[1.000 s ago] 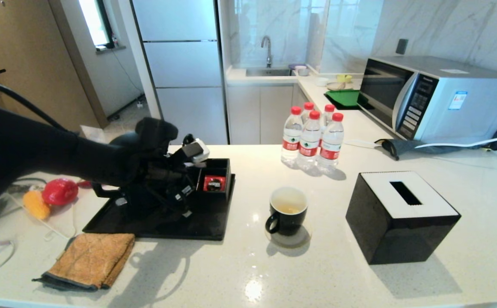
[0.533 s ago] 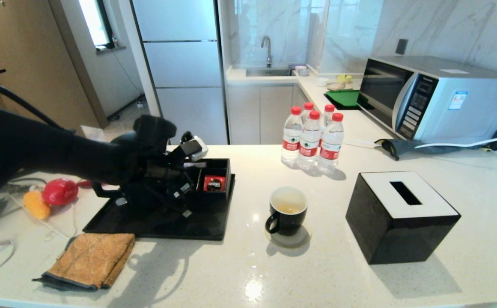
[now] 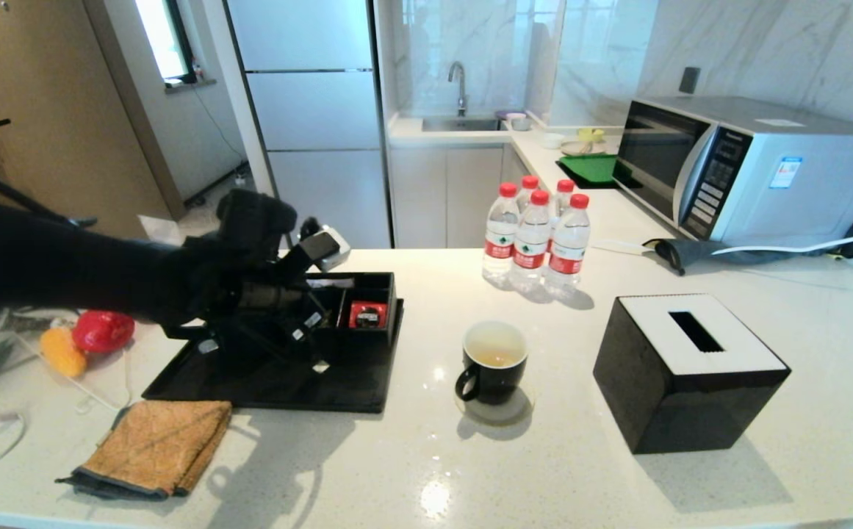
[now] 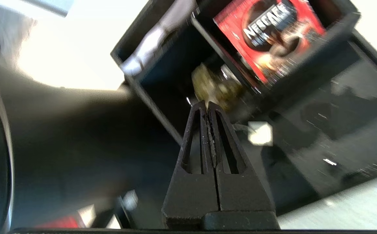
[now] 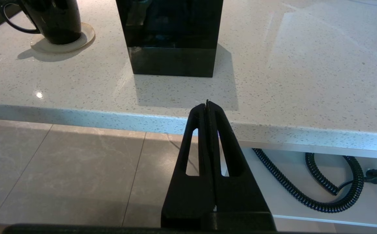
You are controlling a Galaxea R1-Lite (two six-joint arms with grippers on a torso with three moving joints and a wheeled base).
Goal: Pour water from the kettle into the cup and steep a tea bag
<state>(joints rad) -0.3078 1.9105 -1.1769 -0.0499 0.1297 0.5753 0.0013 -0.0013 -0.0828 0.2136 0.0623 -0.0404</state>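
While left gripper [image 4: 207,105] is being held w/ fingers pinched together over tray box, by tea bag [image 4: 214,87], right gripper [image 5: 207,104] is being kept closed, empty, beyond counter edge [image 5: 110,113].

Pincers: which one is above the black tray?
The left pincer, shut above the tray; the right pincer hangs shut off the counter edge.

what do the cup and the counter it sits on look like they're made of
The cup: likely glazed ceramic, with a glossy black outside and a white inside. The counter: probably polished quartz or engineered stone, white with fine dark speckles and glare spots. Neither is certain from looks alone.
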